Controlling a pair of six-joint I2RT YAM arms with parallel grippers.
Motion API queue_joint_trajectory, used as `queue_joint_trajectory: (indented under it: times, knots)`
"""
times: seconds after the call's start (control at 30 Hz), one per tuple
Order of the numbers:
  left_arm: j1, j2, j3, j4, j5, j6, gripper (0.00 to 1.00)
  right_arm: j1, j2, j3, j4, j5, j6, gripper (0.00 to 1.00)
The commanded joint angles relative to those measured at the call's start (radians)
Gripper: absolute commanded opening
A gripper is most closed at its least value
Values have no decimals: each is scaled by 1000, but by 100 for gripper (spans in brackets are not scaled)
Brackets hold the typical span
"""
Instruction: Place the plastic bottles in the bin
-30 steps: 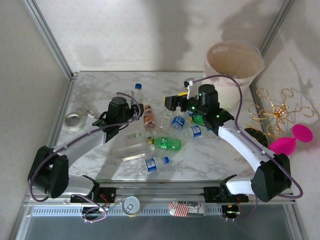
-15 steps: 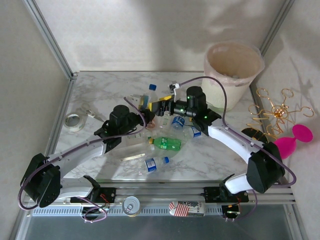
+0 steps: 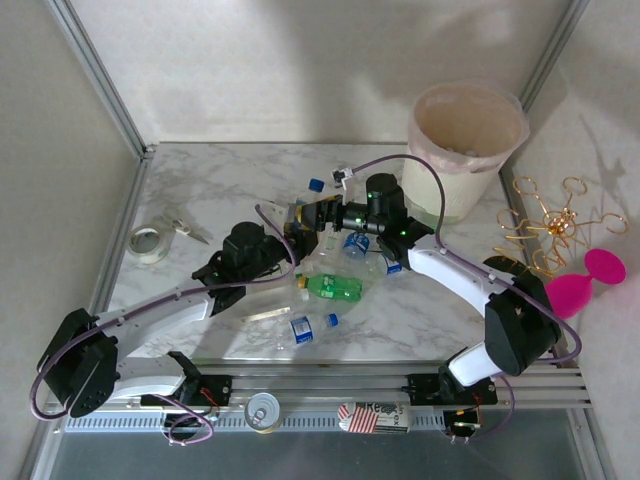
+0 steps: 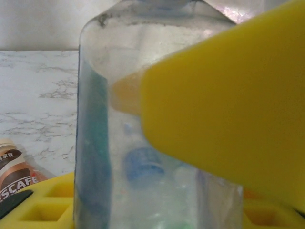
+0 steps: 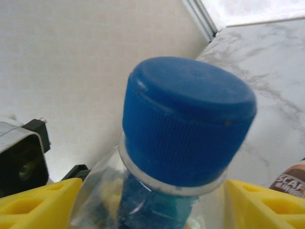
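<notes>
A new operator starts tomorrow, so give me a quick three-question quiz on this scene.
1. True or false: a green bottle lies on the table, outside the bin.
2. The cap on the held-up clear bottle is: A blue, B yellow, C red.
3. What lies near the table's left edge?
Key: 1 true; 2 A; 3 a roll of tape.

A white desk (image 3: 210, 185) veined in grey marble fills the middle. Plain, pale walls close it in: the back wall (image 3: 300, 70) at 12 o'clock and a side wall (image 3: 45, 170) at 9 o'clock. Aluminium posts rise slanting at 11 o'clock (image 3: 100, 75) and 1 o'clock (image 3: 555, 45). A slotted metal rail (image 3: 330, 383) runs along the 6 o'clock edge. Soft grey shadows mottle the back wall.
</notes>
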Motion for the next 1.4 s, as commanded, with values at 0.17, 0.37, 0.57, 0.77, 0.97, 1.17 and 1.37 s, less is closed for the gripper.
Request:
queue_joint_trajectory:
  times: [0.17, 0.37, 0.57, 0.77, 0.97, 1.17, 1.37]
  knots:
    - [-28, -18, -13, 52, 3, 14, 51, 9, 10, 31, 32, -22, 13, 57]
    - [-29, -33, -24, 63, -24, 7, 79, 9, 4, 39, 10, 4, 1, 53]
    - [-29, -71, -62, 86, -93, -7, 100, -2, 7, 95, -133, 137, -78, 53]
    - [-25, -121, -126, 116, -241, -44, 100, -86, 2, 159, -264, 245, -138, 53]
    - [37, -136, -190, 107, -359, -135, 100, -222, -39, 274, -373, 367, -238, 53]
    - [101, -104, -227, 85, -331, -216, 100, -344, -38, 455, -449, 588, -339, 53]
    - [124, -68, -239, 74, -319, -258, 100, -407, -5, 563, -399, 841, -457, 53]
